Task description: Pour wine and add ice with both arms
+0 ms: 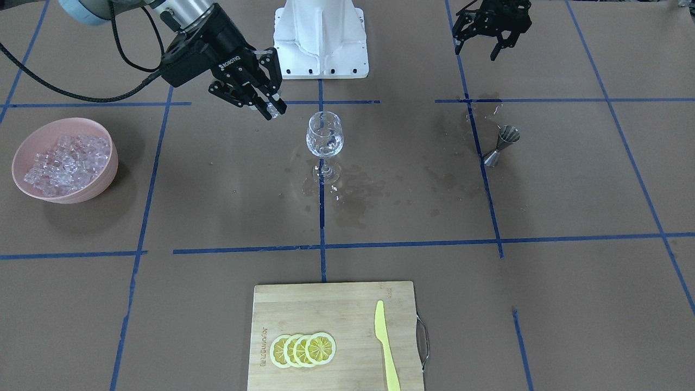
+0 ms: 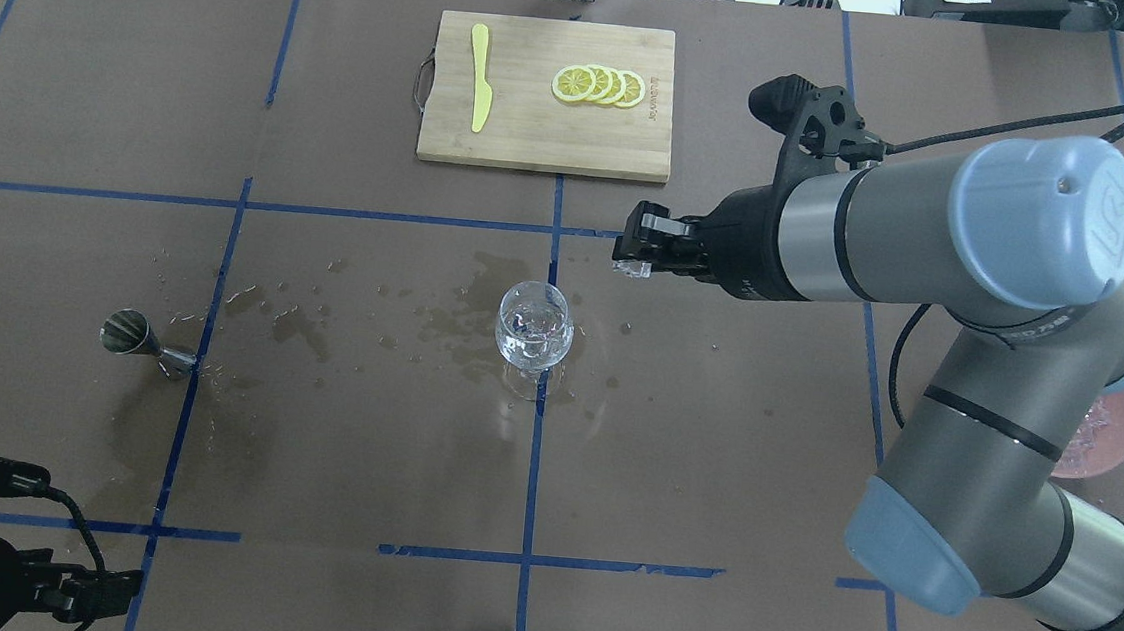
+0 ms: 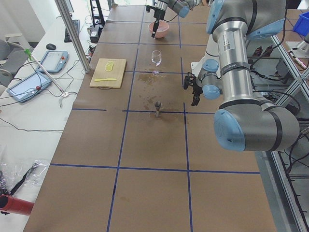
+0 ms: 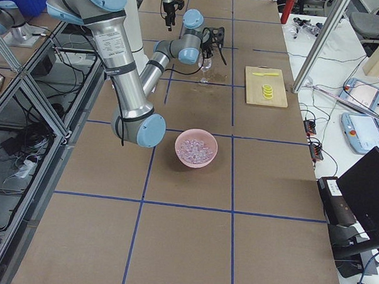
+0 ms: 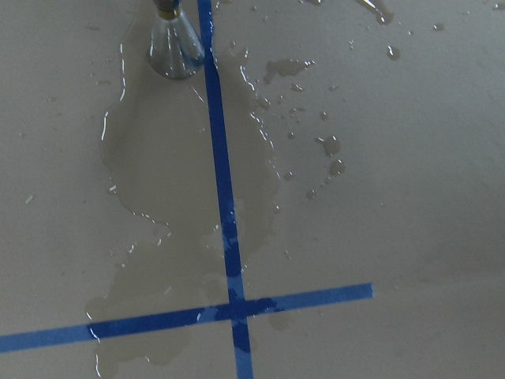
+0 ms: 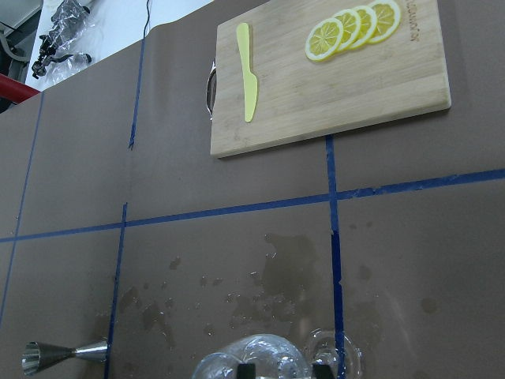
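The grey-silver right arm (image 2: 930,224) hangs above the brown paper-covered counter (image 1: 217,326). The right arm's jaws pinch one clear ice cube (image 1: 276,110) at their tips. Just below and beside those jaws, nearer the counter's middle, stands a clear stemmed glass (image 1: 324,136). The cube is close to its rim but not over it. The bowl of the glass glitters with clear contents, and cubes and liquid cannot be told apart there. Thin colourless liquid (image 1: 355,202) lies in dark patches round the glass foot, below and past the jaws. Well off to the jaws' outer side, a round pink bowl (image 1: 106,182) holds a heap of small clear ice cubes (image 1: 68,163). Far beyond the jaws' tips, a bamboo cutting board (image 2: 535,143) carries four lemon slices (image 2: 600,86) and a yellow plastic knife (image 2: 480,88).

On the left arm (image 3: 231,63), the left arm's jaws are spread and hold nothing, hanging clear of the counter. Ahead of them and apart from them, a small steel double-cone jigger (image 1: 502,144) sits in another wet patch.
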`<state>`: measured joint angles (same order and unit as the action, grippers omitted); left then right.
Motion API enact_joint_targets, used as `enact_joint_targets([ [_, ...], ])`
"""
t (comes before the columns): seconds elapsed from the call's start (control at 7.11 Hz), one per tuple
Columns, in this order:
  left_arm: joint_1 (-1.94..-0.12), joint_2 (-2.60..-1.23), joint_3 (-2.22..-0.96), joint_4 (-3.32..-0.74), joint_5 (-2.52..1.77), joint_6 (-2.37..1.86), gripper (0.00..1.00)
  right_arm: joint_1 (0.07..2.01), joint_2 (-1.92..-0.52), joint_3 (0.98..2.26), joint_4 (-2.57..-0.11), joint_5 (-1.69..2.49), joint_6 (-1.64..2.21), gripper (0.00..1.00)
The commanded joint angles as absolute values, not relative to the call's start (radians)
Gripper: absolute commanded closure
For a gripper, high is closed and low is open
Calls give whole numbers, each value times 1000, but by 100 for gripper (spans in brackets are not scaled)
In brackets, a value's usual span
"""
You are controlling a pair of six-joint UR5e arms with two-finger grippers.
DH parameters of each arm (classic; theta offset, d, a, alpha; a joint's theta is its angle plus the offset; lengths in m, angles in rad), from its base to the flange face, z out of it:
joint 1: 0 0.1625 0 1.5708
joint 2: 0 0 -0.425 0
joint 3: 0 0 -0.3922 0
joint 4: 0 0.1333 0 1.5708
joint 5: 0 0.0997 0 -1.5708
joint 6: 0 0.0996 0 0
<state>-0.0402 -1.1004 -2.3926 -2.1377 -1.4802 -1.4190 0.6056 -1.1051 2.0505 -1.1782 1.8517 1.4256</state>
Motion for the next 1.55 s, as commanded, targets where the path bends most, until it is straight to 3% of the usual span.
enact_joint_targets([
  [0.0,-105,-1109,-2427,-2115,-1570,-1410,0,554,-1069,2014,-1187,1821,1430,100],
  [0.98,-311,-1111,-2491,-2051,-1701,-1215,0,489,-1023,1960,-1187,1749,1433,100],
  [1.12,-317,-1111,-2493,-2051,-1701,-1213,0,489,-1016,1960,-1190,1749,1434,96],
  [1.41,-324,-1109,-2493,-2051,-1701,-1212,0,489,-977,1960,-1255,1749,1450,75],
])
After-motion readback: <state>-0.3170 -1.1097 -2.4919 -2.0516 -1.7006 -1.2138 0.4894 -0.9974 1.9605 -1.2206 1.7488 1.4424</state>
